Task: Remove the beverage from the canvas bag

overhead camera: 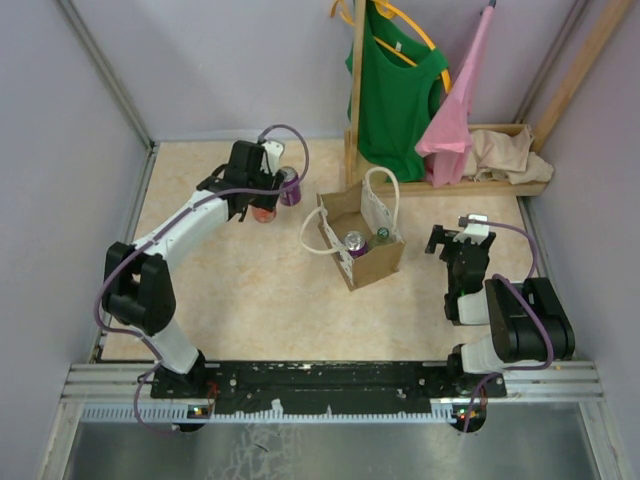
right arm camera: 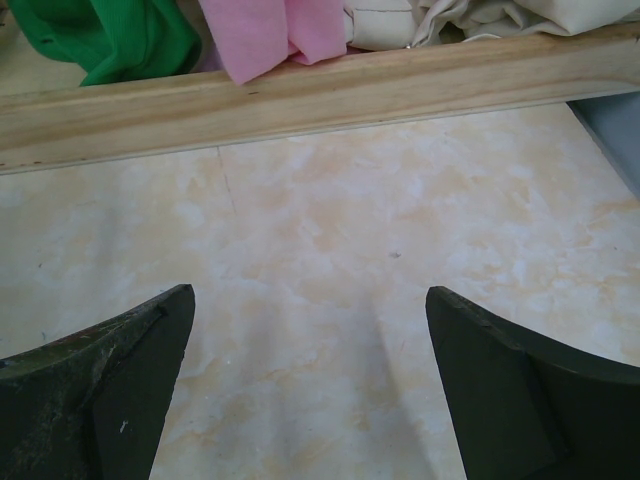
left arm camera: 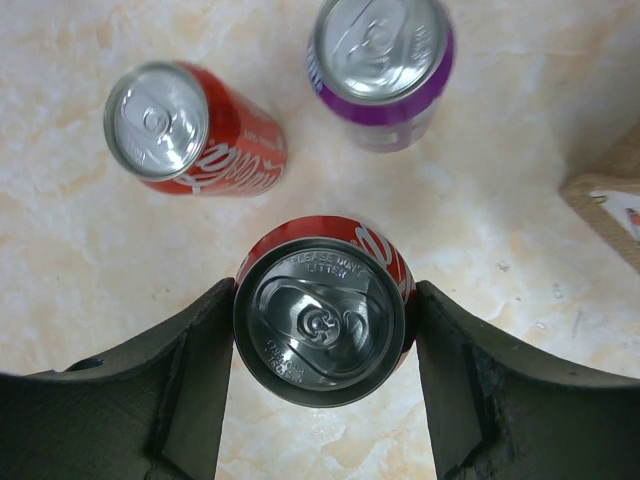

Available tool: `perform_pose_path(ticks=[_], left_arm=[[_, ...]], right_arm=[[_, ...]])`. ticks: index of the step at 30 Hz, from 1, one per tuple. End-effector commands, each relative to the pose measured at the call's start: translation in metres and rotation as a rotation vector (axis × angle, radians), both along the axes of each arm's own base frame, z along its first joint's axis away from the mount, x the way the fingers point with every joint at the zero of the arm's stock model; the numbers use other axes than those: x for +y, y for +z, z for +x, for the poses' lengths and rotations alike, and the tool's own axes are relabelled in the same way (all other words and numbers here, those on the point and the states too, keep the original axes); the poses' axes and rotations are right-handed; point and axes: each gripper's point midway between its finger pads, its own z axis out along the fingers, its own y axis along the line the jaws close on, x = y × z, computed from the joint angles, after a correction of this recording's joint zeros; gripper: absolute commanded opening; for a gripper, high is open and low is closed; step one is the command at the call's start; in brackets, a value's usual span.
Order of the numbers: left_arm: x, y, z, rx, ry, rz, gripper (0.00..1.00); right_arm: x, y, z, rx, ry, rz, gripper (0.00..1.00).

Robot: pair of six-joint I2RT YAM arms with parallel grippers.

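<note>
The left end effector (left arm camera: 325,302) grips a red can (left arm camera: 322,338) by its side walls, outside the canvas bag (overhead camera: 376,263) to its right: rigid, slick metal, probably weighty. The right end effector (right arm camera: 310,385) gapes empty.

The canvas bag (overhead camera: 375,262), a boxy tan-brown tote with two white rope handles, stands upright and open-mouthed near the middle of the surface (overhead camera: 250,290). Inside it are a purple-rimmed can (overhead camera: 355,241) and, just beside it at 3 o'clock, a green-topped drink (overhead camera: 383,236). At 10 o'clock from the bag, two cans stand upright close together, with a third held in the air by them. A red can (left arm camera: 322,320) is clasped on both sides by the left hand (left arm camera: 322,335). Near it are a second red can (left arm camera: 195,135) and a purple can (left arm camera: 382,60).
</note>
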Motion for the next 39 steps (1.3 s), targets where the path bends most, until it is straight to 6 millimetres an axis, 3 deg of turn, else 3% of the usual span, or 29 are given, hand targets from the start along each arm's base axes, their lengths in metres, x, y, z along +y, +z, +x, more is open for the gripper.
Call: perform_pose_path(ticks=[1, 6, 20, 30, 39], left_arm=[[0.019, 0.018, 0.018, -0.131, 0.103, -0.082, 0.0], [0.019, 0.015, 0.017, -0.165, 0.096, -0.13, 0.0], [-0.022, 0.013, 0.02, -0.124, -0.065, -0.254, 0.0], [-0.045, 0.005, 0.022, -0.077, -0.132, -0.247, 0.0], [-0.053, -0.004, 0.02, -0.037, -0.147, -0.22, 0.0]], right_arm=[[0.0, 0.018, 0.008, -0.065, -0.003, 0.009, 0.99], [0.0, 0.018, 0.008, -0.065, -0.002, 0.01, 0.99], [0.0, 0.018, 0.008, -0.065, -0.001, 0.009, 0.99], [0.0, 0.018, 0.008, -0.065, -0.004, 0.01, 0.99], [0.0, 0.018, 0.008, -0.065, -0.003, 0.009, 0.99]])
